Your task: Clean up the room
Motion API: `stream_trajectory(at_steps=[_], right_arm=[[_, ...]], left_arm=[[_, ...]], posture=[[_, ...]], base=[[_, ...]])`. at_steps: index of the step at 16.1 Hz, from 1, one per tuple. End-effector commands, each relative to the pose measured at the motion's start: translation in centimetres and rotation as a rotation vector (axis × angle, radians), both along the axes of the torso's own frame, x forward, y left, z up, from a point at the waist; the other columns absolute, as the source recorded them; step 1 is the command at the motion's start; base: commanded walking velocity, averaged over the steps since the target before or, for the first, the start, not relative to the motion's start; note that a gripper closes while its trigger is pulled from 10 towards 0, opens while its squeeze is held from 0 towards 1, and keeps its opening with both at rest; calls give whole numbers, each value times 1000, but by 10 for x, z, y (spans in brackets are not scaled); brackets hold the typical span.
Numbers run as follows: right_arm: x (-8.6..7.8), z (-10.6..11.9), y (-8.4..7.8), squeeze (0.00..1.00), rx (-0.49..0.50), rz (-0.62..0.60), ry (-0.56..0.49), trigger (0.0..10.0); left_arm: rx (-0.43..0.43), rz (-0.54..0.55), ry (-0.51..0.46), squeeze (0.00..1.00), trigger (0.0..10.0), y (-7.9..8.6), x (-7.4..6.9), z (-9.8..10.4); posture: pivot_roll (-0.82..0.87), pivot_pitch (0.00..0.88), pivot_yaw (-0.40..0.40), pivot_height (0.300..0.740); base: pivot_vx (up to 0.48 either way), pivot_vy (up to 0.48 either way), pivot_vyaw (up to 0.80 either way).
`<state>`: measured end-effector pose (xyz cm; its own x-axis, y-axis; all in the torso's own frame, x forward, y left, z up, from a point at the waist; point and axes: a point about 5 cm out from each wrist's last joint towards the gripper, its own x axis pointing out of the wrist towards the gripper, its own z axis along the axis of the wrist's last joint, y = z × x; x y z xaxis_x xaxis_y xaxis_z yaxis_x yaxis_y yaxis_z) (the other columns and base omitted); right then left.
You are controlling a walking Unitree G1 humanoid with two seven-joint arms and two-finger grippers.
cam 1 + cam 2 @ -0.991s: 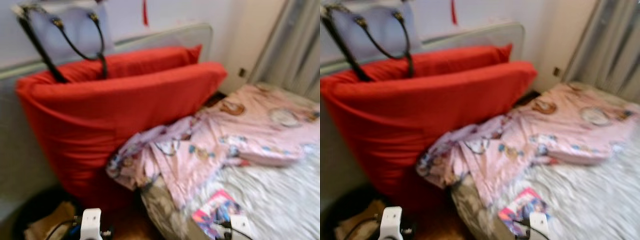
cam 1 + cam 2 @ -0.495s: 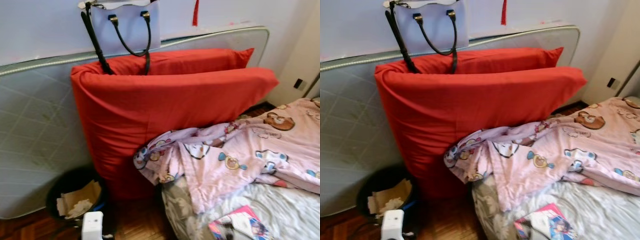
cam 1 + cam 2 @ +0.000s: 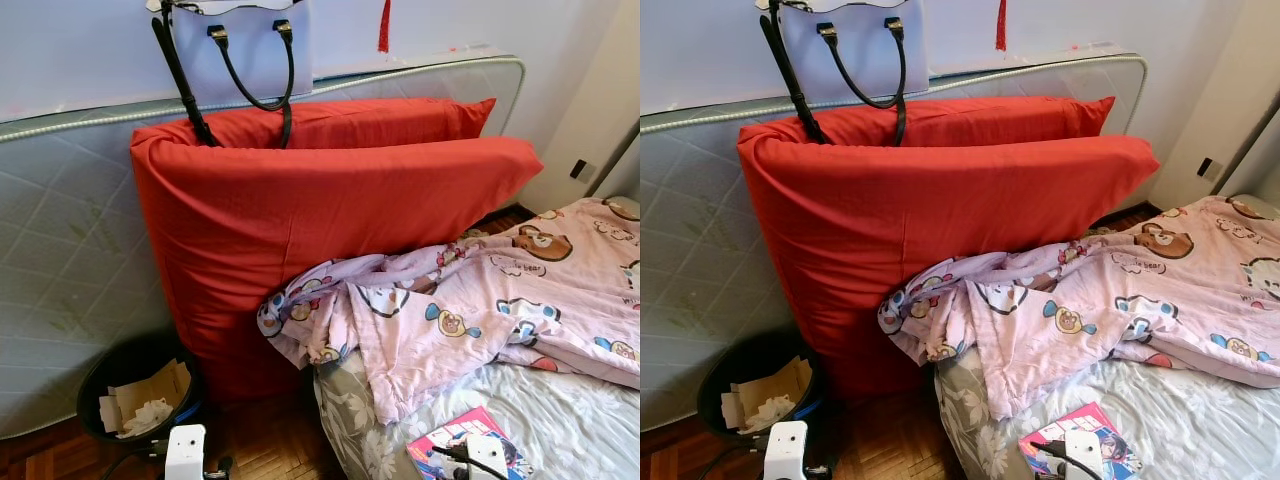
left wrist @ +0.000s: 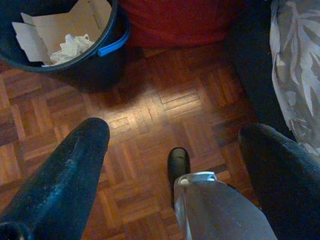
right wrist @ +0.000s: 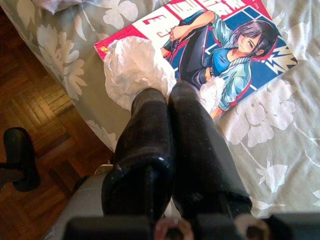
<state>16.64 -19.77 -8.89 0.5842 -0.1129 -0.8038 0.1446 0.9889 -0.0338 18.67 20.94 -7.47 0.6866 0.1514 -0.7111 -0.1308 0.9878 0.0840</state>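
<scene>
One crumpled white tissue (image 5: 134, 70) is pinched at the tips of the right claw (image 5: 167, 100), fingers pressed together on it, just above a comic magazine (image 5: 220, 45) lying on the bed (image 3: 1200, 420). Low at its side, the left claw (image 4: 172, 150) hangs over the parquet floor (image 4: 150, 110), fingers spread apart, near the black bin (image 3: 135, 385). Since half a second ago, the camera has swung slightly right.

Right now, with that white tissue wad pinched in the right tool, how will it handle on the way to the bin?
The tissue wad looks crumpled, so probably light and floppy. The right tool is shut on it; loose edges might tear. The bin sits open-topped.
</scene>
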Motion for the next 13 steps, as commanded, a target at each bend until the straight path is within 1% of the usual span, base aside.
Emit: stream_trajectory(at_steps=[1,13], right_arm=[[1,1,-2,0,2,-17,-5,10000],[-5,-2,0,0,-1,-14,15,10000]], left_arm=[[11,-1,31,0,10000,2,-5,-3],[10,-9,53,0,10000,2,-9,-5]], posture=[[-18,0,-52,740],[-16,0,-42,740]], base=[[0,0,0],[0,0,0]])
